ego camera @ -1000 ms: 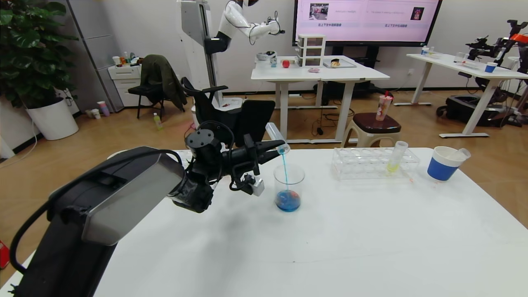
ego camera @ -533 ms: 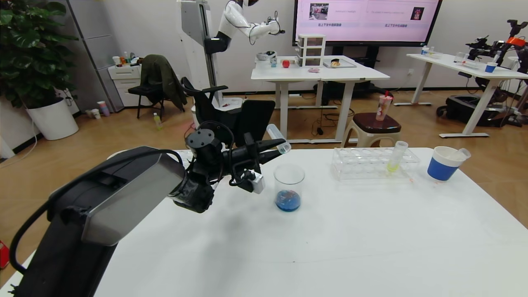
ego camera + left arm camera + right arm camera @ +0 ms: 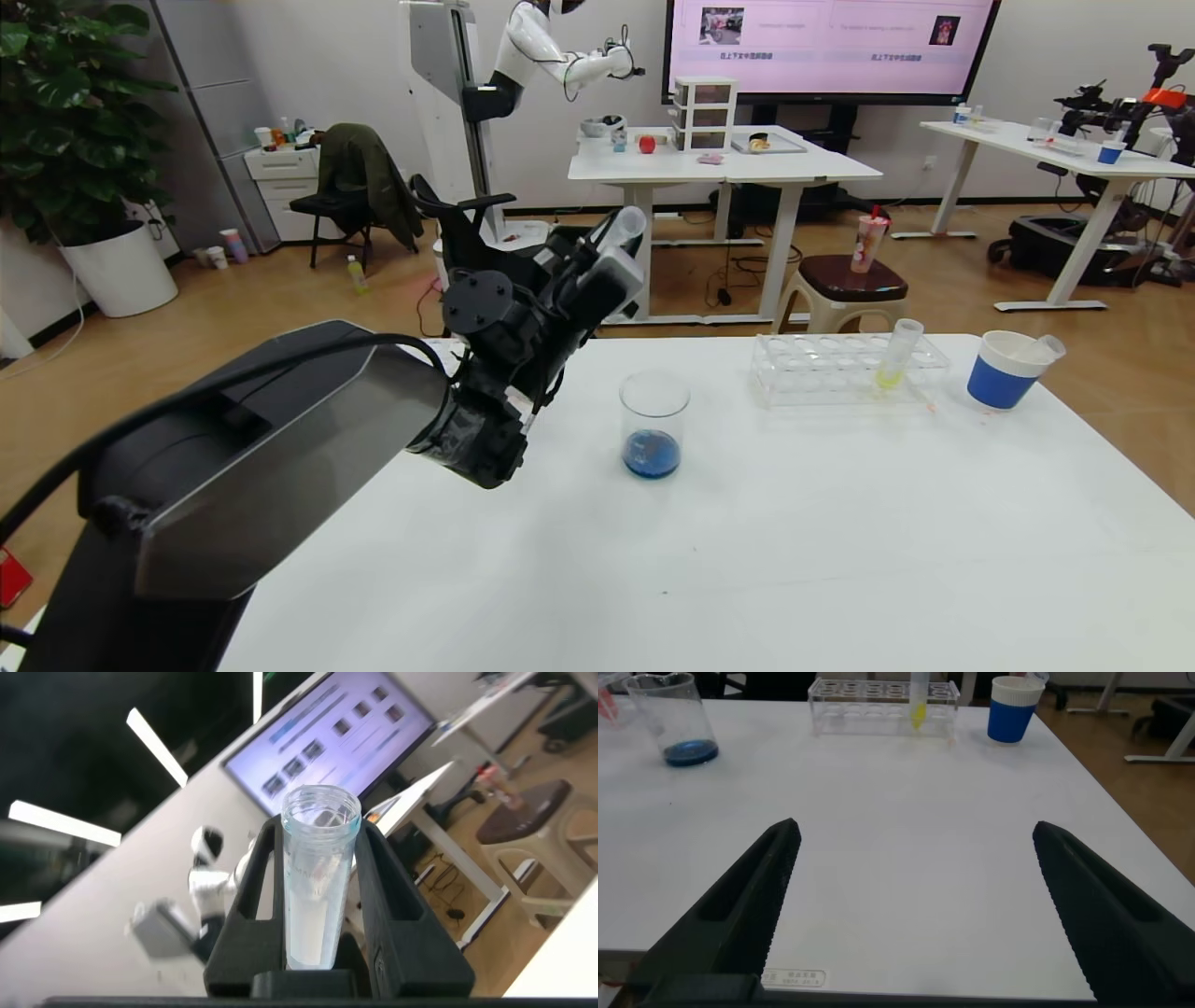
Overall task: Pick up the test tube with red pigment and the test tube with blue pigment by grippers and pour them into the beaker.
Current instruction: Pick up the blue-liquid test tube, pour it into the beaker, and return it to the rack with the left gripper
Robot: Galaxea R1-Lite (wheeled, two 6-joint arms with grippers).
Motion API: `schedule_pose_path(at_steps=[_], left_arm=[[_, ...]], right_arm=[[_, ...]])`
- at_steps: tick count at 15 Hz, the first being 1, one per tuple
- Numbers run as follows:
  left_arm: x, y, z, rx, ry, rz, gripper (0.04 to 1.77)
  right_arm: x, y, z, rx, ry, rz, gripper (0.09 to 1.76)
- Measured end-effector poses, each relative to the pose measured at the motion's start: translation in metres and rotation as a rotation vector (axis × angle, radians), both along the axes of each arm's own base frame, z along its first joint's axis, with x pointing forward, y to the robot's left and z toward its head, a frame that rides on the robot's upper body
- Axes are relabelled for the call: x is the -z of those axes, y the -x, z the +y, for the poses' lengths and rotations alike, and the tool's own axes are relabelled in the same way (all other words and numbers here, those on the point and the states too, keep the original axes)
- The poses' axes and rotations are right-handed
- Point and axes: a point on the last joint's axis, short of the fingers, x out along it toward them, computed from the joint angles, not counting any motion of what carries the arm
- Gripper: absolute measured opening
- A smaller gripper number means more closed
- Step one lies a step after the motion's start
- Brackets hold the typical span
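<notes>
My left gripper point(image 3: 611, 245) is raised above the table, left of the beaker point(image 3: 654, 411), and is shut on the test tube with blue pigment point(image 3: 627, 224). The tube's open mouth points up and away, and the tube point(image 3: 313, 887) looks drained between the two black fingers point(image 3: 388, 891). The clear beaker stands on the white table point(image 3: 747, 560) with a pool of blue liquid point(image 3: 652, 455) at its bottom. My right gripper point(image 3: 915, 829) hangs open low over the table's near side with nothing between its fingers. The test tube with red pigment shows at the left edge of the right wrist view.
A clear tube rack point(image 3: 845, 369) stands behind and right of the beaker and holds a tube of yellow-green liquid point(image 3: 896, 355). A blue-banded paper cup point(image 3: 1004, 373) with a clear tube point(image 3: 1047, 347) leaning in it stands at the far right. The table edge runs close behind them.
The blue stream into the beaker stopped. My left gripper then lifted and turned the tube from a downward pouring tilt to mouth-up, away from the beaker's rim. The right gripper has not moved.
</notes>
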Motion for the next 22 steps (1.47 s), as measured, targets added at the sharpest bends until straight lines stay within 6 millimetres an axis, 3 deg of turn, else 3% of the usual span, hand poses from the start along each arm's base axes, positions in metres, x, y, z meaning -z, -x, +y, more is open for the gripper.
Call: schedule_pose_path(at_steps=[4,7,9,15,18,22], left_arm=[[-0.044,0.030,-0.019,-0.139,0.383,0.238,0.48],[-0.062,0.050,-0.024,-0.155,0.568,0.468,0.48],[-0.063,0.067,-0.016,-0.153,0.603,0.569,0.48],[-0.045,0.108,0.025,-0.156,0.654,0.613,0.48],[-0.042,0.105,0.061,-0.214,0.663,0.600,0.48],[-0.049,0.087,0.138,-0.314,0.707,0.549,0.48]], right_arm=[[0.000,0.000,0.000,0.000,0.000,0.000,1.74],[0.000,0.000,0.000,0.000,0.000,0.000,1.74],[0.000,0.000,0.000,0.000,0.000,0.000,1.74],[0.000,0.000,0.000,0.000,0.000,0.000,1.74],[0.000,0.000,0.000,-0.001,0.000,0.000,1.74],[0.000,0.000,0.000,-0.001,0.000,0.000,1.74]])
